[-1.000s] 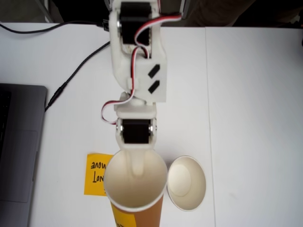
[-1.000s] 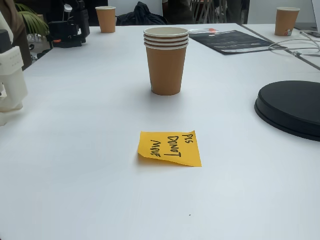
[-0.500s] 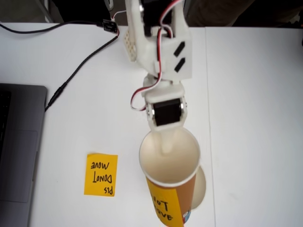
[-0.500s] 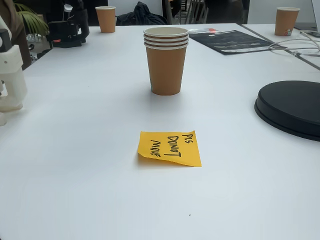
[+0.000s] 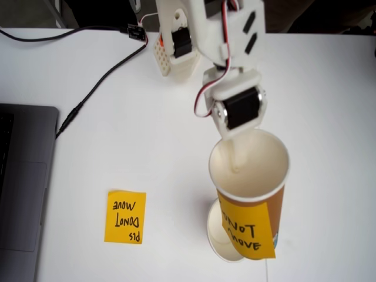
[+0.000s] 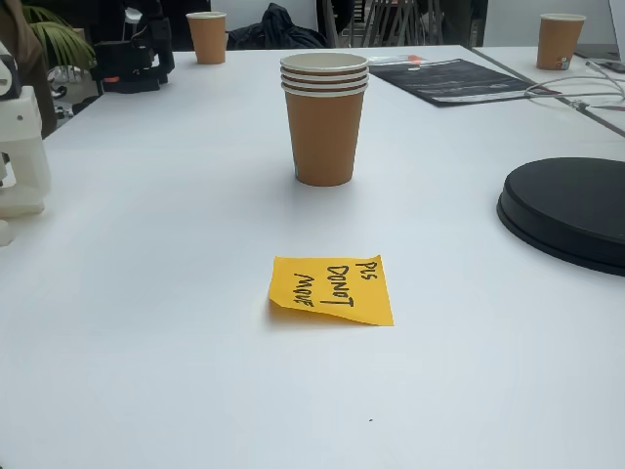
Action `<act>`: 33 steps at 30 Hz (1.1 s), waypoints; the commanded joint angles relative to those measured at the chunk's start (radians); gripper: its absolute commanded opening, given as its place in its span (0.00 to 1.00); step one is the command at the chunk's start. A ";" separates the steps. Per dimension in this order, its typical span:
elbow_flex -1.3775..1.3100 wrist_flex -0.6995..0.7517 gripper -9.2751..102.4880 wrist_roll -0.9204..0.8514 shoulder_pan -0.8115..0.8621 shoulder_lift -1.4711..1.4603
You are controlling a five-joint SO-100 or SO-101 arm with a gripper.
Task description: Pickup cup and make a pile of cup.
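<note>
Rightward since earlier, the cup [image 5: 249,176], labelled "DON'T MOVE", held in the jaws, overlaps the pile of cup [image 5: 218,238].

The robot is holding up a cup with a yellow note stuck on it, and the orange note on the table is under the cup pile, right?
Not quite. In a fixed view the orange note lies bare beside the cup pile, while the gripper holds the cup.

An office: a laptop [image 5: 23,188] and cables [image 5: 94,82] on a long white meeting table [image 6: 176,244], chairs [image 6: 391,20] behind.
</note>
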 commanded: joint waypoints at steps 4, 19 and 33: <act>-0.074 0.006 0.02 0.012 -0.005 -0.020; -0.057 0.135 0.02 0.014 0.008 -0.051; -0.006 0.124 0.02 0.014 0.009 -0.101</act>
